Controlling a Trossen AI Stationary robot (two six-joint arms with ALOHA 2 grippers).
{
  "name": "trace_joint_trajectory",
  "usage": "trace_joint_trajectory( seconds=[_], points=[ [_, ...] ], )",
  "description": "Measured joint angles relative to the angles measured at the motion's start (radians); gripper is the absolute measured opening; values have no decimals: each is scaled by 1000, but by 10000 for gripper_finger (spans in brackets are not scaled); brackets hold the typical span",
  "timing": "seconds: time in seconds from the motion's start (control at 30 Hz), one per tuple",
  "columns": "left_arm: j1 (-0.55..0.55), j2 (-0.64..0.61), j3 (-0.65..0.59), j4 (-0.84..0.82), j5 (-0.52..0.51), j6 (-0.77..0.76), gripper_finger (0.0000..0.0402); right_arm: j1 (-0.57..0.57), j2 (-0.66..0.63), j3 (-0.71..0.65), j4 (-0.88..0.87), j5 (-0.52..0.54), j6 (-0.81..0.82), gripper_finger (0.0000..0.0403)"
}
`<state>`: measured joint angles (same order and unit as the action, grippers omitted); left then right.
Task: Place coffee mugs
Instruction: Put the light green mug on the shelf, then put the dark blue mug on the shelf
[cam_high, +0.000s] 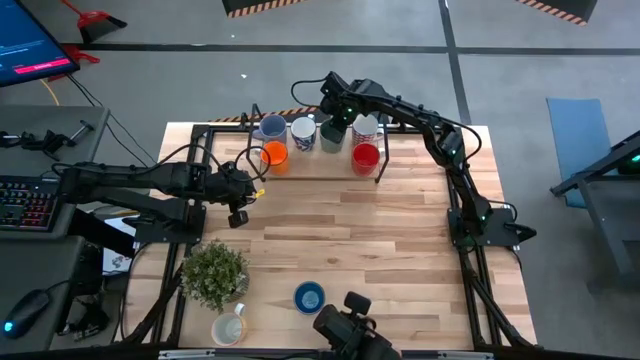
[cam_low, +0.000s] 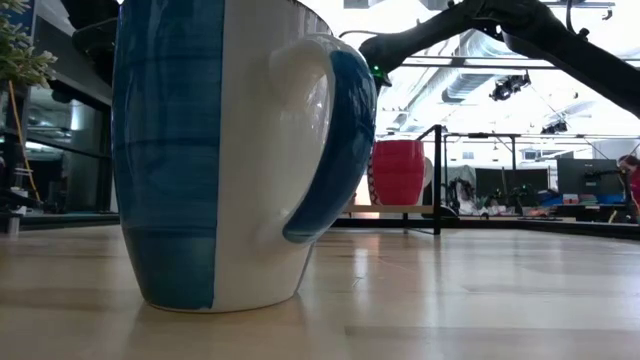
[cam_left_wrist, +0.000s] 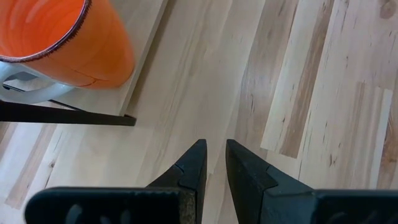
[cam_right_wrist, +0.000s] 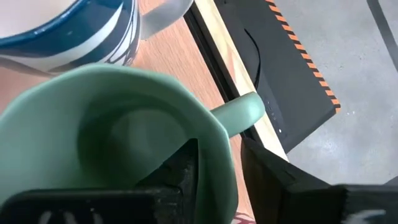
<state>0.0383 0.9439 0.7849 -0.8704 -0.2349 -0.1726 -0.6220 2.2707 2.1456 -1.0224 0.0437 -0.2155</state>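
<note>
1. My right pincer (cam_right_wrist: 217, 171): at the far edge of the table, over the row of mugs. Its fingers straddle the rim of the green mug (cam_right_wrist: 118, 134), one inside the cup and one outside; a gap shows between the outer finger and the wall, so the jaws are spread, not pinching.
2. Green mug: upright in the far row, handle toward the table's edge. Just beside it stands a white mug with a blue pattern (cam_right_wrist: 74, 28).
3. My left pincer (cam_left_wrist: 211, 163): over bare wood at the table's left side, near the orange mug (cam_left_wrist: 62, 40). The fingers are nearly together with a narrow slit between them, and nothing is in them.
4. Far row from above: grey-blue mug (cam_high: 271, 128), white mug (cam_high: 303, 133), the green one under my right pincer, the patterned white mug (cam_high: 365, 128).
5. Second row, just in front: orange mug and red mug (cam_high: 365, 157).
6. Near edge: blue mug (cam_high: 309, 297) and cream mug (cam_high: 229, 328), well apart from the rows.
7. Potted green plant (cam_high: 214, 273): near-left, just behind the cream mug.
</note>
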Motion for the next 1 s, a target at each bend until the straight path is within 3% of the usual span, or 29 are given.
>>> trace_joint_trajectory(
  seconds=[0.33,0.6,0.67,0.83,1.0],
  points=[
    [0,0,0,0,0,0,51,1,0,45,-19,-1,-6,103],
    [0,0,0,0,0,0,51,8,-3,213,-217,-3,15,103],
    [0,0,0,0,0,0,51,15,-46,185,-238,-16,49,103],
    [0,0,0,0,0,1,51,58,-137,177,-352,-225,175,103],
    [0,0,0,0,0,1,51,173,-224,177,-482,-414,234,103]
  ],
)
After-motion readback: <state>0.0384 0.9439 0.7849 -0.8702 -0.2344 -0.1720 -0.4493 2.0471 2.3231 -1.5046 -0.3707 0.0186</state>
